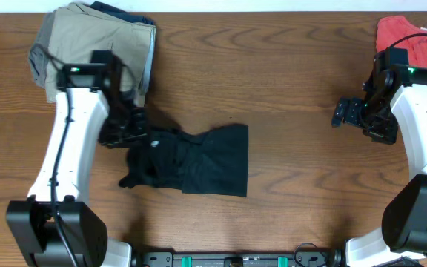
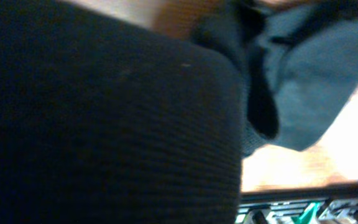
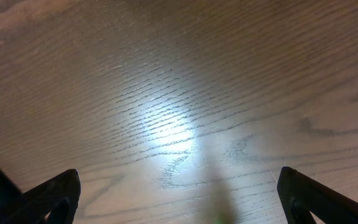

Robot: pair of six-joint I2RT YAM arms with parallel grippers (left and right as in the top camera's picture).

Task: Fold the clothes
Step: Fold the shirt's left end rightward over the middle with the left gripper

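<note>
The black clothes (image 1: pixel 199 159) lie in the middle of the table, flat on the right and bunched up on the left. My left gripper (image 1: pixel 128 133) sits at their upper left corner. In the left wrist view, black ribbed fabric (image 2: pixel 104 124) lies right against the camera and hides the fingers, so the gripper appears shut on it. My right gripper (image 1: pixel 339 113) is open and empty over bare wood at the right, far from the clothes. Both of its fingertips show wide apart in the right wrist view (image 3: pixel 179 186).
A khaki-beige folded garment (image 1: pixel 95 37) lies on something dark at the back left, just behind my left arm. A coral-red top (image 1: pixel 414 41) lies at the back right, beside my right arm. The wooden table (image 1: pixel 288 59) has its front edge near a black rail (image 1: pixel 236 259).
</note>
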